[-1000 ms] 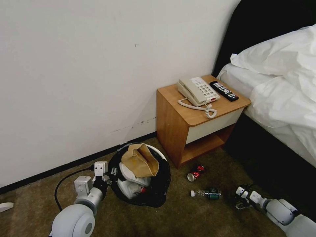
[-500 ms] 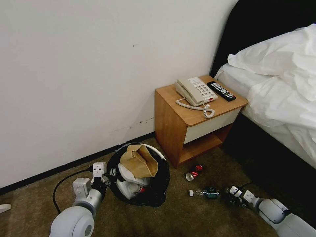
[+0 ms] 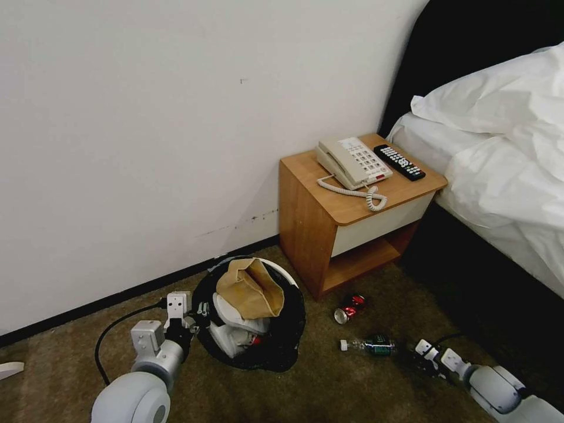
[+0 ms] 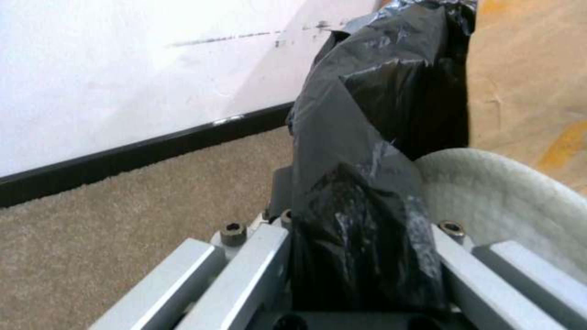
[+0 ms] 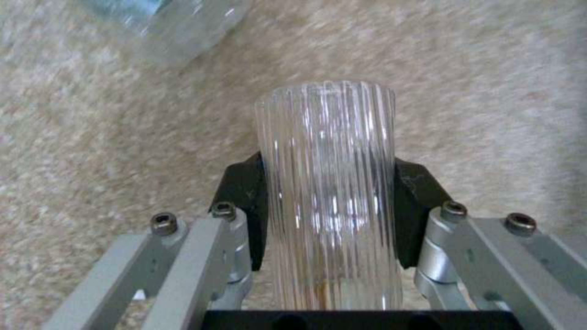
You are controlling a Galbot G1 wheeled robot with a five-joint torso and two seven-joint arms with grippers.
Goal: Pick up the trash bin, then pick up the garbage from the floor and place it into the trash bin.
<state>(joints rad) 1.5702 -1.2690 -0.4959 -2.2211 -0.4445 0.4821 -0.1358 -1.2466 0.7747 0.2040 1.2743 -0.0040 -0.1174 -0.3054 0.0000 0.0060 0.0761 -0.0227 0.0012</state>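
Black crinkly liner draped the round white plastic trash bin (image 3: 251,312) on the carpet by the wall, its rim pinched by the left gripper (image 3: 194,317). In the left wrist view, liner (image 4: 361,183) filled the gap between clamped fingers (image 4: 245,261). In the right wrist view, the right gripper (image 5: 330,201) pinched a ribbed clear plastic cup (image 5: 330,192) between its pads above the carpet.

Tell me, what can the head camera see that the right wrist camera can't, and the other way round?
Head view adds: the trash bin gripped by the left gripper, the nightstand, the telephone, the red can. Right wrist view adds: a ribbed clear cup clamped between the fingers. Both: the right gripper, the carpet, and probably the green-labelled bottle lying on it.
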